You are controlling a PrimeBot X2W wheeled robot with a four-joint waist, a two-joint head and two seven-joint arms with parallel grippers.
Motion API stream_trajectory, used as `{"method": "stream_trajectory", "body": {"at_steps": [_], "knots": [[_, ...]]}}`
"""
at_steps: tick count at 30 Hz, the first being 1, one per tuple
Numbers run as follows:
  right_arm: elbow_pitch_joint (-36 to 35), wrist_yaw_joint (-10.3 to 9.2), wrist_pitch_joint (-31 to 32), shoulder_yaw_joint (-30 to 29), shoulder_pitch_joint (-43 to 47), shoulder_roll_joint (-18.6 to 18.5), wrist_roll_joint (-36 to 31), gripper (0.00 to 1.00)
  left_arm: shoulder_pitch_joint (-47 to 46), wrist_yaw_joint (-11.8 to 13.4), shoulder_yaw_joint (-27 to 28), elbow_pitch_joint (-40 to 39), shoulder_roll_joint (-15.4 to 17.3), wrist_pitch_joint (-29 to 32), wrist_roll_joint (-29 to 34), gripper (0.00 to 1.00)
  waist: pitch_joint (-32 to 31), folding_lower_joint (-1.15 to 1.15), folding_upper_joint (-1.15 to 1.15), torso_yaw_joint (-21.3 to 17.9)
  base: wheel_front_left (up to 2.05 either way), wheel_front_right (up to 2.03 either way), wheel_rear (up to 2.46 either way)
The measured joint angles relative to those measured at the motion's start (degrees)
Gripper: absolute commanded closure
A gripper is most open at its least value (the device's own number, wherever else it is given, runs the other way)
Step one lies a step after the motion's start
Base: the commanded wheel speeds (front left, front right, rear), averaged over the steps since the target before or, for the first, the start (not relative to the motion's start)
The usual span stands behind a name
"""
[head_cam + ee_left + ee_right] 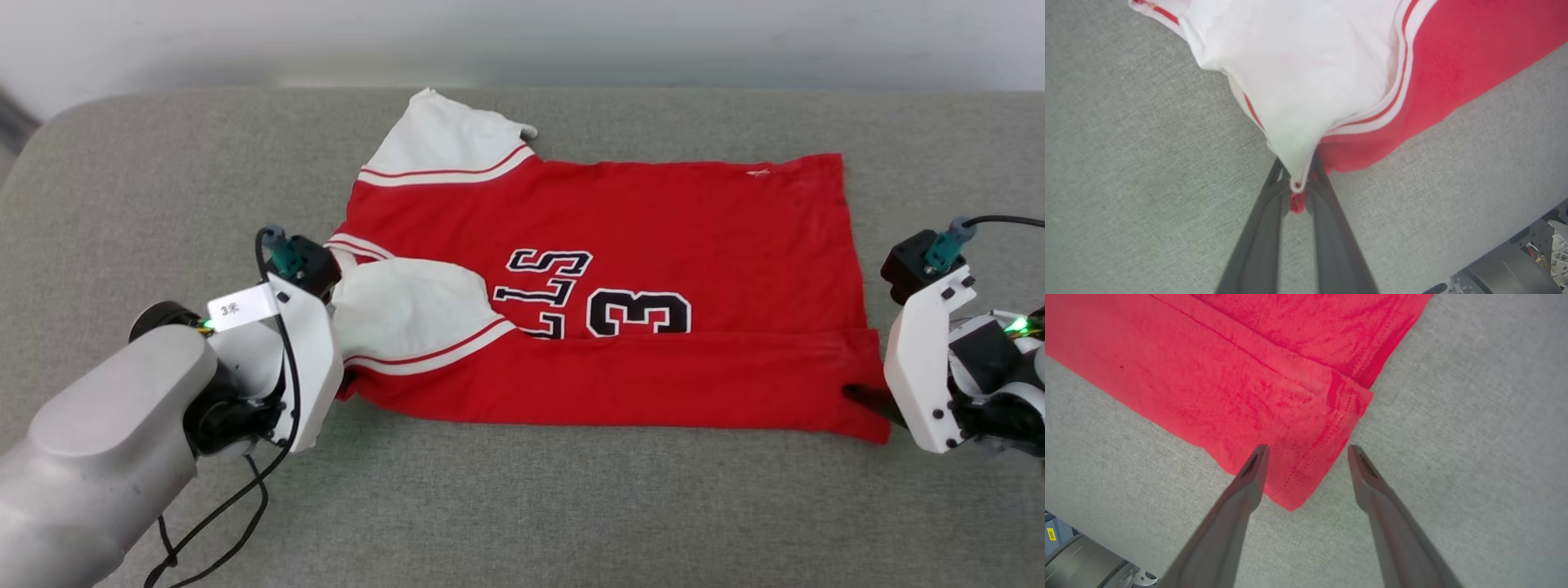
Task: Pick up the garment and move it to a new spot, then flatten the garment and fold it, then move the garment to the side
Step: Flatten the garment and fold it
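The garment [653,245], a red jersey with white sleeves and black-and-white lettering, lies spread sideways on the grey cushion, its near long edge folded up over the front. My left gripper [1297,179] is shut on the garment [1310,73] at its near left corner, pinching the white sleeve end and a bit of red fabric. In the head view that gripper's fingers are hidden behind its white wrist housing [306,359]. My right gripper [1308,451] stands open, its two fingers straddling the near right hem corner of the garment [1290,473].
The grey fabric surface [522,506] stretches wide in front of and to both sides of the garment. A pale wall runs behind its far edge. A black cable [245,506] hangs from my left arm. Robot base parts show at the wrist views' lower corners.
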Motion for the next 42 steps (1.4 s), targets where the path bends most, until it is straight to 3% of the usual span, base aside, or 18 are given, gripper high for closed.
{"method": "stream_trajectory", "body": {"at_steps": [6,11,12,13,20,31,37,42], "knots": [[5.30,-0.01,-3.59,0.31,1.37,3.43,0.13,0.00,-1.78,0.00,-0.36,-0.49,-0.71,-1.02,0.52,1.00,2.58,0.00,0.00,1.33,0.00,0.00,0.00],[6.64,-0.21,-5.36,2.31,1.65,3.56,0.74,0.00,-2.05,0.00,-1.12,-0.45,-0.85,-1.89,0.60,1.00,3.82,0.00,0.00,1.77,0.00,0.00,0.00],[6.72,-0.33,-5.69,2.75,1.57,3.50,1.05,0.55,-2.05,0.00,-1.25,-0.36,-0.85,-2.00,0.58,1.00,3.81,0.00,0.00,1.73,0.00,0.00,0.00],[6.80,-0.37,-6.30,3.16,1.46,3.45,1.10,1.00,-2.04,0.00,-1.40,-0.24,-0.85,-2.07,0.48,1.00,3.74,0.00,0.00,1.67,0.00,0.00,0.00],[5.90,-0.10,-11.23,6.10,1.34,3.32,3.09,1.00,-0.36,0.00,-2.14,0.01,-0.13,-4.05,-1.25,1.00,1.05,0.00,0.00,0.98,0.00,0.00,0.00],[-1.97,0.00,-16.11,9.38,6.36,-4.93,6.59,1.00,7.45,0.12,-3.19,-7.50,6.02,-7.13,-4.64,1.00,-6.63,0.00,0.00,-0.10,0.00,0.00,0.00],[-5.68,0.01,-18.08,8.49,13.05,-9.31,8.68,1.00,13.55,2.68,-4.74,-12.94,9.06,-8.39,-5.34,1.00,-8.97,0.00,0.00,-0.24,0.00,0.00,0.00],[-7.02,0.02,-18.47,7.19,19.01,-10.69,9.23,1.00,18.44,4.75,-6.30,-15.74,10.04,-9.12,-6.23,1.00,-9.72,0.00,0.00,-0.54,0.00,0.00,0.00]]}}
